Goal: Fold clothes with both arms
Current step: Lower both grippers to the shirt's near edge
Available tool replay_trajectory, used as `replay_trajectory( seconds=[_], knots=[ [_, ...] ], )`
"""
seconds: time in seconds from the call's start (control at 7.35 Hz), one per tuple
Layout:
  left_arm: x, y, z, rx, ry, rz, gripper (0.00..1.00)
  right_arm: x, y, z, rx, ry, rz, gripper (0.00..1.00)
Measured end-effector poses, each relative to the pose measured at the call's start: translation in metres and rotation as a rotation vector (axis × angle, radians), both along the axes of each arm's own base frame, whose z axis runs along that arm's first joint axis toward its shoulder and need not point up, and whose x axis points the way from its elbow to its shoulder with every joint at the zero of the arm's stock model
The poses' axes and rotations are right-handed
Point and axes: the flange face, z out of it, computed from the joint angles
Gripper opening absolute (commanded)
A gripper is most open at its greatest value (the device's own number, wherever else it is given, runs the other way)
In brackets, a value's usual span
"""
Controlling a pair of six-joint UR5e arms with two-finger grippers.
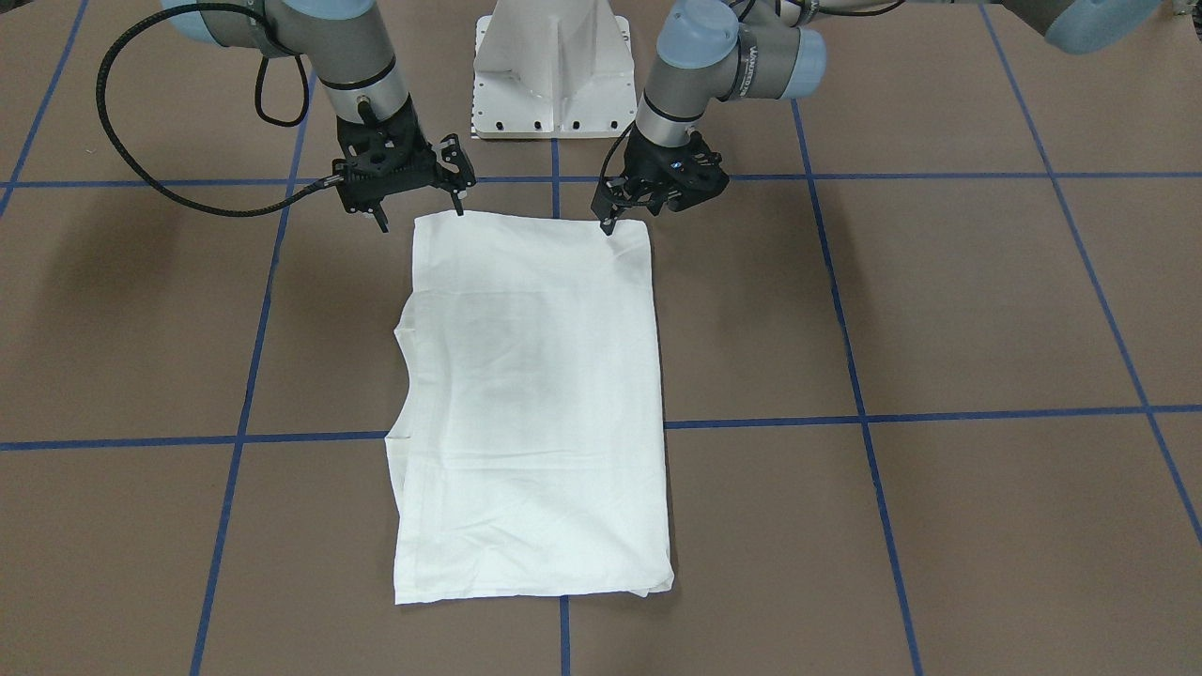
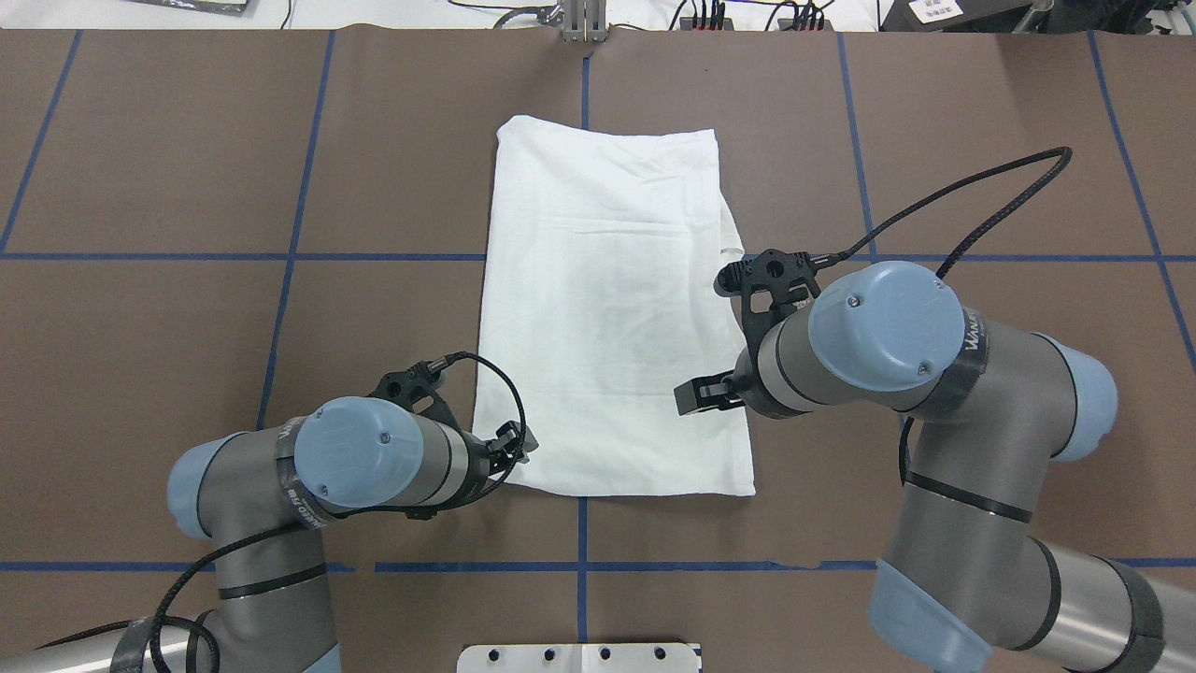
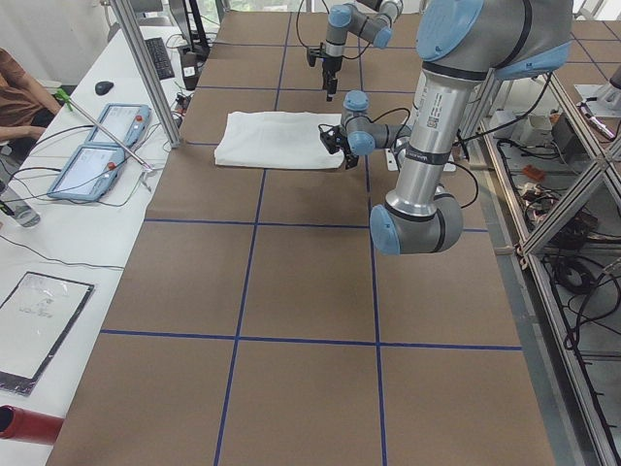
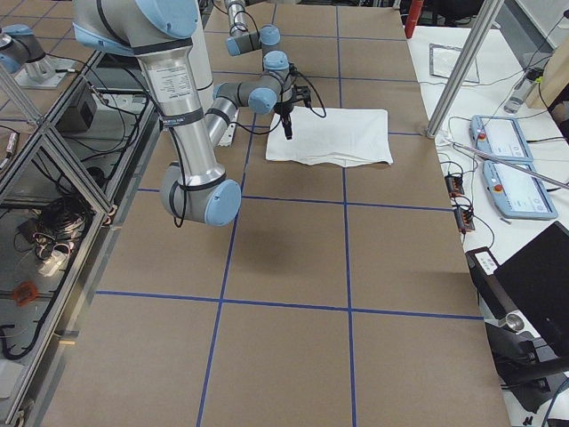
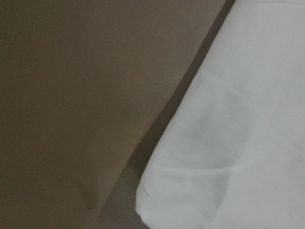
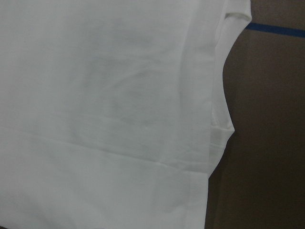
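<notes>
**A:** Where is the T-shirt [image 1: 531,404]?

**B:** It lies flat on the brown table [image 1: 939,310], folded into a long strip that runs straight away from the robot, across one of the blue tape lines [image 1: 751,421]. Its long edge on the robot's left is straight. The one on the right has a step in it.

**A:** And the right gripper [image 1: 421,216]?

**B:** Its jaws are spread wide with nothing between them. It hangs at the shirt's near right corner.

**A:** The left gripper [image 1: 624,218]?

**B:** It is low at the other near corner, with one fingertip right at the cloth's edge. It has not pinched the cloth yet. Its wrist view shows only the shirt's edge and bare table.

**A:** Anything else nearby?

**B:** A white pedestal base [image 1: 552,70] stands between the arms, apart from the shirt.
</notes>
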Motion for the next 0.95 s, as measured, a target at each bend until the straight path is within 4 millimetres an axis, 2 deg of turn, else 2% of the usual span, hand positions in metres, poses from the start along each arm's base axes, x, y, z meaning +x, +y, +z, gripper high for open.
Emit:
replay_trajectory(
  seconds=[0.14,0.41,0.54,0.82,0.95],
  knots=[
    [0.0016,-0.0018,0.0034,0.007,-0.011,-0.007,0.74,0.0001,-0.0004,0.0006,-0.001,0.001,0.001,1.00],
    [0.0021,-0.0047,0.0054,0.012,-0.018,-0.015,0.57,0.0004,-0.0012,0.0021,-0.002,0.004,0.002,1.00],
    [0.0017,-0.0060,0.0058,0.012,-0.020,-0.018,0.43,0.0008,-0.0015,0.0036,-0.003,0.006,0.003,1.00],
    [0.0015,-0.0071,0.0056,0.013,-0.020,-0.020,0.06,0.0014,-0.0019,0.0055,-0.005,0.009,0.004,1.00],
    [0.0011,-0.0081,0.0051,0.013,-0.020,-0.022,0.00,0.0013,-0.0019,0.0065,-0.006,0.011,0.004,1.00]
  ],
)
